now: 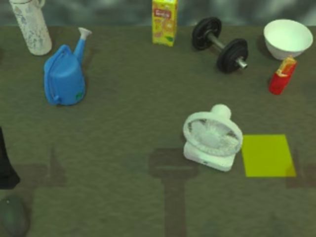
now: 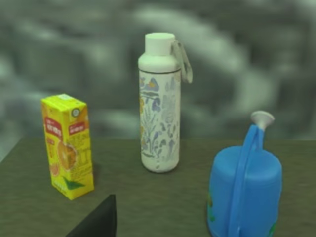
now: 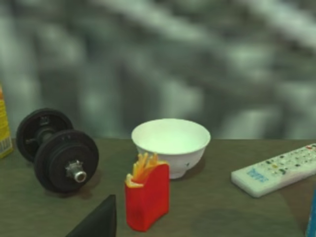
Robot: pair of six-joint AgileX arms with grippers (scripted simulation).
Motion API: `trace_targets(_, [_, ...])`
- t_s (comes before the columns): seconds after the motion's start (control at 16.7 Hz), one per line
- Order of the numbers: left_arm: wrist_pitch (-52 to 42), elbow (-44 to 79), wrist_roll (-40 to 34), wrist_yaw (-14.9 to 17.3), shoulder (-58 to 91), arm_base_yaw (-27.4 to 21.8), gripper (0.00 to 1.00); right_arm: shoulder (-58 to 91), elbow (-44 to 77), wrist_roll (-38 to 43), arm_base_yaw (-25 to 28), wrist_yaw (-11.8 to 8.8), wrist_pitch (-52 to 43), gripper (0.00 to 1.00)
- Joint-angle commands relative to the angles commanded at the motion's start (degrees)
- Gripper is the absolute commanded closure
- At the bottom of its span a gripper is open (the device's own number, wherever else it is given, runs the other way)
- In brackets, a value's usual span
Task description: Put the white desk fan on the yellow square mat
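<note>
The white desk fan (image 1: 213, 138) stands on its rectangular base right of the table's middle, its round wire cage facing up toward the camera. The yellow square mat (image 1: 268, 155) lies flat just to its right, with its left edge close to the fan's base and nothing on it. My left arm (image 1: 7, 170) is parked at the table's left edge, far from both. Only a dark tip of my left gripper (image 2: 98, 222) shows in the left wrist view. My right gripper (image 3: 98, 222) shows the same way in the right wrist view and is outside the top view. Neither wrist view shows the fan or the mat.
Along the back stand a floral bottle (image 1: 30, 24), a blue watering can (image 1: 64, 74), a yellow juice carton (image 1: 164, 22), a black dumbbell (image 1: 219, 44), a white bowl (image 1: 288, 38) and a red fries box (image 1: 282, 75). A white remote (image 3: 276, 170) lies beside the bowl.
</note>
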State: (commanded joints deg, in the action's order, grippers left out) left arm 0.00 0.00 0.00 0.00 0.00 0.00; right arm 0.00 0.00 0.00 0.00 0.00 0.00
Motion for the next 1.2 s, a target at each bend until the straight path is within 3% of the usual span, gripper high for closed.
trace_targets(0.24, [0.0,0.0,0.0,0.0,0.0,0.0,0.0,1.75,1.72,-0.72,0.75,-0.05,-1.71,0.0])
trace_targets(0.48, [0.0,0.0,0.0,0.0,0.0,0.0,0.0,12.58,12.29,-4.46,4.6,-0.04,-11.29,0.0])
trace_targets(1.2, [0.0,0.0,0.0,0.0,0.0,0.0,0.0,82.3,78.47,-22.17,23.94,-0.05,-55.82,0.0])
